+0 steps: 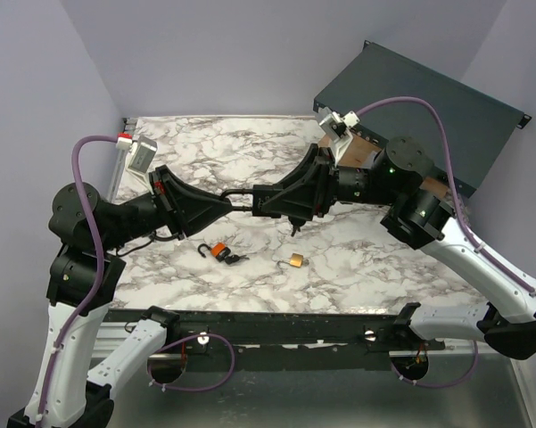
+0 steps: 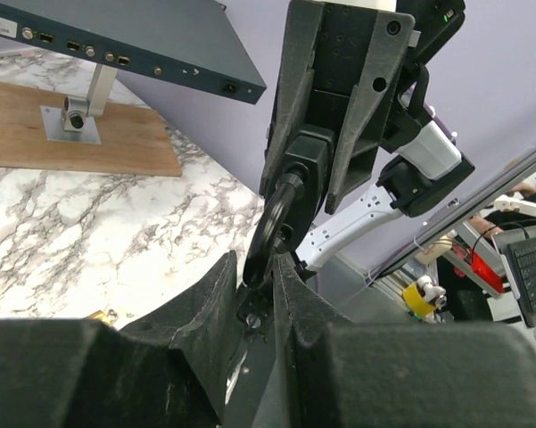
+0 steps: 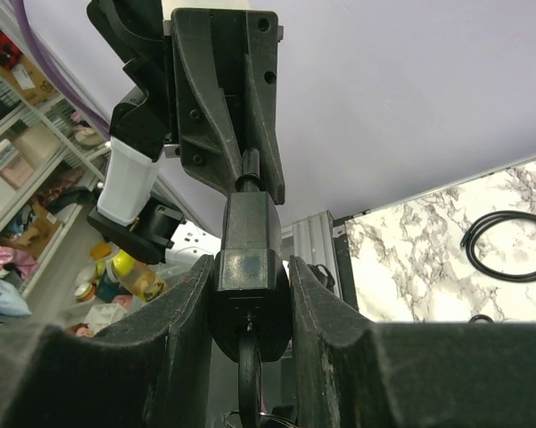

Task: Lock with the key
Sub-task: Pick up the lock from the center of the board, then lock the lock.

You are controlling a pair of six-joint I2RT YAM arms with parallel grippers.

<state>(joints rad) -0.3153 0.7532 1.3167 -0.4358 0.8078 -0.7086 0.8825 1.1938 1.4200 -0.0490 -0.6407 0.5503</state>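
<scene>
**Grip on lock (image 3: 248,267) between two pincers above bench (image 1: 375,267)**

Near edge: the rail (image 1: 276,325) runs along the front of the bench. Just beyond it, on the marble, lie an orange lock (image 1: 220,253), open, and a brass lock (image 1: 296,260), apart from each other and from both arms. Above them, off the surface, left pincer (image 1: 226,203) and right pincer (image 1: 259,200) meet tip to tip. The right pincer is pressed onto the black body of the lock; the left pincer pinches its shackle (image 2: 272,223). Holding both ends probably steadies the body so the shackle can be pushed home and the key (image 3: 248,373) turned. The key is judged only from a dark ring under the body, so its seating cannot be confirmed. Room: open air lies below and on both sides of the joined tips, and the two lying locks sit clear of the fingers. Far right, board (image 2: 89,147) and rack unit (image 1: 428,98) stand close behind the right arm, which limits retreat that way.
</scene>
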